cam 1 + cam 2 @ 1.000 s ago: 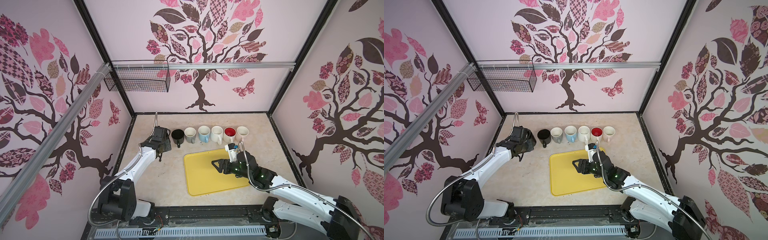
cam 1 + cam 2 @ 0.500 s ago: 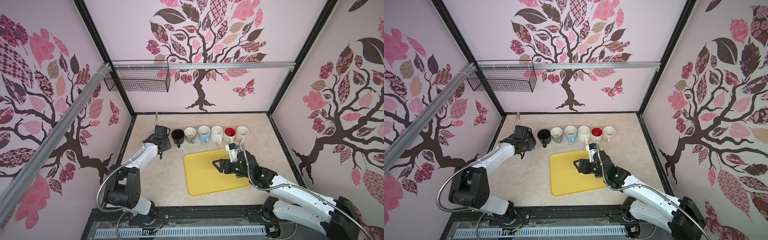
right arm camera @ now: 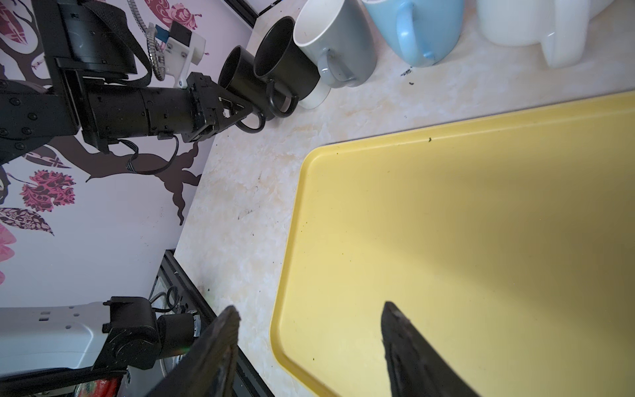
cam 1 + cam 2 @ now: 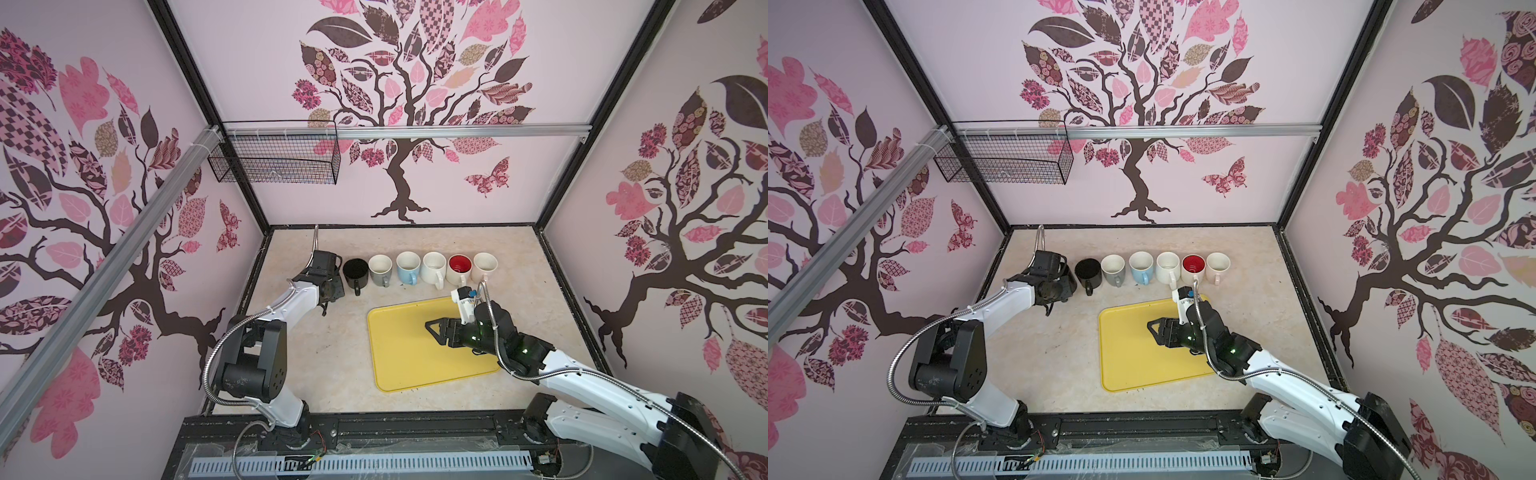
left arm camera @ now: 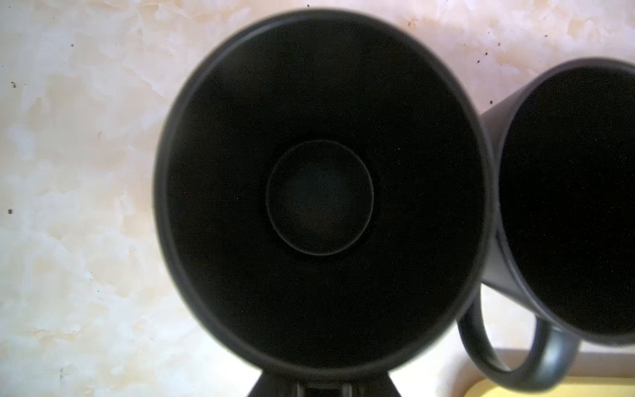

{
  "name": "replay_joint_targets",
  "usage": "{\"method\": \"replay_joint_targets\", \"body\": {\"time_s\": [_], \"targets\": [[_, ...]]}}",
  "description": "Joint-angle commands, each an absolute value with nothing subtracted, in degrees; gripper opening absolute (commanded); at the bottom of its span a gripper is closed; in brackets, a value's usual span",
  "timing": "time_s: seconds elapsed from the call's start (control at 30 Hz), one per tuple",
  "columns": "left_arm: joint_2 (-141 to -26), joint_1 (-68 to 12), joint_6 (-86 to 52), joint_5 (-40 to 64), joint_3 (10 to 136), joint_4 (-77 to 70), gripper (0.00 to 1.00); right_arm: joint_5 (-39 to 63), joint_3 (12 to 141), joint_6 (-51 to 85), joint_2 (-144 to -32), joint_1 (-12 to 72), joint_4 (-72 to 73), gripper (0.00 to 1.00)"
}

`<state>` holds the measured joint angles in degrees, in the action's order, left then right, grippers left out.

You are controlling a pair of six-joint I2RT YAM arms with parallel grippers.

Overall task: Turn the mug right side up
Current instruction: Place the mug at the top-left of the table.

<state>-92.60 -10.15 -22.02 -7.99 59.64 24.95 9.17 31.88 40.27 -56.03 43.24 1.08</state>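
Left pincer still grips the black mug.

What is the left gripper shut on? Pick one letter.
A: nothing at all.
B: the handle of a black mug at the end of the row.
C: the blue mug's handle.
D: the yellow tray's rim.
B: in the right wrist view the left gripper pinches the handle of the black mug at the row's end, beside a second black mug.
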Motion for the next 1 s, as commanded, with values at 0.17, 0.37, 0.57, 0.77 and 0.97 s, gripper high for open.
{"method": "replay_joint_targets", "body": {"time_s": [0.17,0.37,0.57,0.77,0.97], "targets": [[-92.93,-9.85,-22.83,-7.32,63.53,18.56,0.00,9.67,33.10,40.63,-56.78,42.86,1.45,0.67],[-93.50,-9.95,-23.12,-7.12,62.88,17.85,0.00,9.67,32.95,40.87,-56.77,42.88,1.65,0.68],[-94.18,-9.89,-23.43,-6.79,62.67,17.74,0.00,9.76,32.54,41.18,-56.70,42.88,1.84,0.68],[-94.38,-9.90,-23.91,-5.91,62.44,17.58,0.08,9.80,32.26,41.31,-56.78,42.84,1.94,0.68],[-94.48,-9.85,-23.74,-5.85,61.79,17.51,0.15,9.85,32.08,41.55,-56.65,42.86,2.19,0.68]]}}
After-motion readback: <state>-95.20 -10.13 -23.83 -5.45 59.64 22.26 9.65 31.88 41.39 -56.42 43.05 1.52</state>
